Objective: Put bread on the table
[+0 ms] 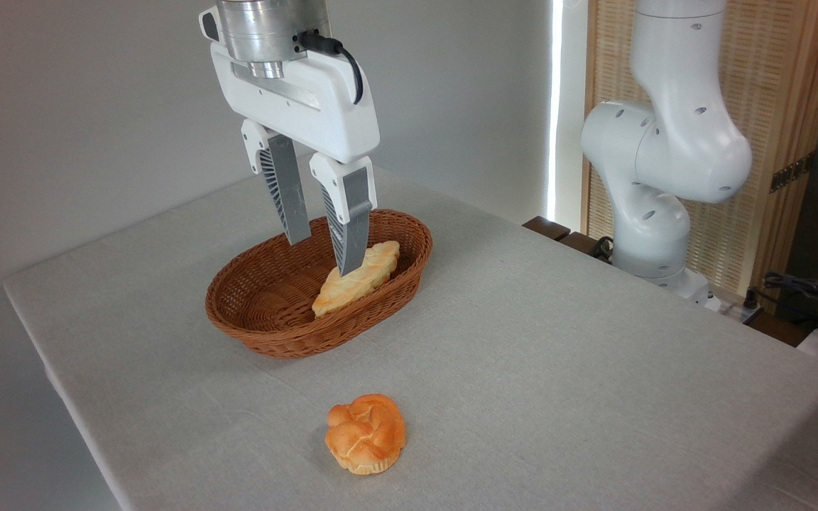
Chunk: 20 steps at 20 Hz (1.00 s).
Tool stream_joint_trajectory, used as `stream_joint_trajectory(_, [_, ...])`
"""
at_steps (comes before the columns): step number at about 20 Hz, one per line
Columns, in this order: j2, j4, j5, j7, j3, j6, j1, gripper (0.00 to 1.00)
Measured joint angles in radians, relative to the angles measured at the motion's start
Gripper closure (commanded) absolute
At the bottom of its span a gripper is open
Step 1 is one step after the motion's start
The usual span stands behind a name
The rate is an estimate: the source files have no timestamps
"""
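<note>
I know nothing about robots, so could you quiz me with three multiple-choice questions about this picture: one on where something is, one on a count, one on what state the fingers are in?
1. Where is the leaf-shaped bread?
A. in the wicker basket
B. on the table
C. held in mid-air

2. How many baked items are visible?
A. one
B. two
C. three

3. How are the gripper fingers?
A. clamped together
B. spread apart
C. out of sight

Answers:
1 A, it leans on the basket's inner wall.
2 B, that bread plus the knotted bun on the cloth.
3 B, a clear gap separates them above the basket.
</note>
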<state>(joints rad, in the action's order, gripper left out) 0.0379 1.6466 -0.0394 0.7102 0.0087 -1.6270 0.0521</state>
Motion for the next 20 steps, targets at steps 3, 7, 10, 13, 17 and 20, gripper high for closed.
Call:
stream_joint_trajectory(3, [-0.002,0.0,0.0,0.0,0.0,0.0,-0.002,0.0])
stream_joint_trajectory(7, [-0.003,0.0,0.0,0.002,0.0,0.0,-0.007,0.0])
stream_joint_trajectory(10, [-0.003,0.002,0.0,0.003,0.0,0.0,-0.007,0.0])
stream_joint_trajectory(13, [-0.003,0.009,0.0,0.003,0.0,0.0,-0.006,0.0])
stream_joint_trajectory(17, [0.016,0.058,-0.047,0.003,-0.011,-0.017,0.014,0.0])
stream_joint_trajectory(20, [0.094,0.184,-0.059,0.003,-0.017,-0.121,0.061,0.0])
